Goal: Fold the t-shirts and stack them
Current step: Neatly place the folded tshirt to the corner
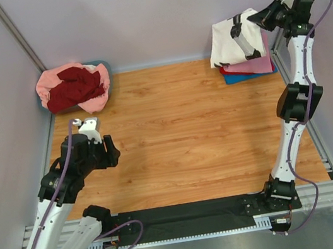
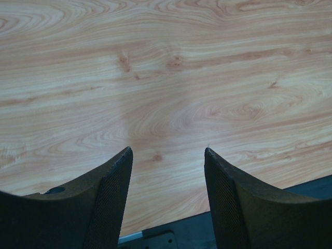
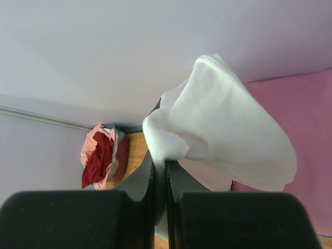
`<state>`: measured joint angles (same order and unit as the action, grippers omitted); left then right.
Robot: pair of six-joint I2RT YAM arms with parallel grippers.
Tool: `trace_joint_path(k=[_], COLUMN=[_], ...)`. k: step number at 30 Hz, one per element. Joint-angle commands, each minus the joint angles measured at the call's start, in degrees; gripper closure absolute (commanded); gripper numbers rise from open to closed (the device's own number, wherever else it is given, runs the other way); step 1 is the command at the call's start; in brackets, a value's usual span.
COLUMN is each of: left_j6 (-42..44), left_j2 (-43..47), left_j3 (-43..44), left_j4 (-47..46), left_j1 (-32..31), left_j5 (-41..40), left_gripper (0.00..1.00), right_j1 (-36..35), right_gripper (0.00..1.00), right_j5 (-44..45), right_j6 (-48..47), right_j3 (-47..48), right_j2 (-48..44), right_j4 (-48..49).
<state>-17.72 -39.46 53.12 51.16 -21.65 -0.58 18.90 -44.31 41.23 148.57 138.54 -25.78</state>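
Wooden table (image 1: 182,141) bears a grey-blue tub (image 1: 103,65) and stacked t-shirts (image 1: 257,65).

left arm (image 1: 58,200): white tube links with chunky black joint housings, nothing fancy
right arm (image 1: 291,135): same deal, white links and a big black elbow block (image 1: 300,101)
cables (image 1: 64,164): pale lilac, one running loose along the outside of each arm
left gripper (image 2: 167,153): two dark fingers (image 2: 111,197) tapering to a point, with a fine mesh texture on the inner faces
right gripper (image 3: 158,165): matte black, with boxy blocks at the root of the fingers
wrist box (image 1: 89,126): small white housing on the left wrist
bases (image 1: 283,189): black, sitting on a black strip (image 1: 188,213) over a silver slotted rail (image 1: 331,189)
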Motion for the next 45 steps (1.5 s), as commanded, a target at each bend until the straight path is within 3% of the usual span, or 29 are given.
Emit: trace_joint_path(k=[1, 11, 19, 35, 45], left_j6=[-0.57, -0.65, -0.74, -1.36, -1.45], left_j2=[-0.35, -1.14, -1.41, -1.58, -2.37], left_j3=[-0.13, -0.13, -0.13, -0.13, 0.05], left_j4=[-1.41, -1.41, -1.32, -0.79, -0.53], left_j1=[0.03, 0.03, 0.03, 0.03, 0.03], left_j5=[-0.74, -0.91, -1.18, -2.93, -3.37], left_gripper=[0.35, 0.35, 0.35, 0.35, 0.35], right_j1=[1.05, 3.60, 5.89, 5.80, 5.71], right_gripper=[1.00, 1.00, 1.00, 1.00, 0.94], right_j5=[-3.58, -4.64, -2.71, 16.80, 25.68], right_j6=[3.86, 3.50, 5.17, -1.33, -1.25], right_j3=[1.63, 3.83, 6.20, 5.24, 4.19], right_j2=[-1.61, 6.91, 12.45, 16.85, 21.77], right_j4=[6.71, 6.62, 11.88, 21.56, 27.88])
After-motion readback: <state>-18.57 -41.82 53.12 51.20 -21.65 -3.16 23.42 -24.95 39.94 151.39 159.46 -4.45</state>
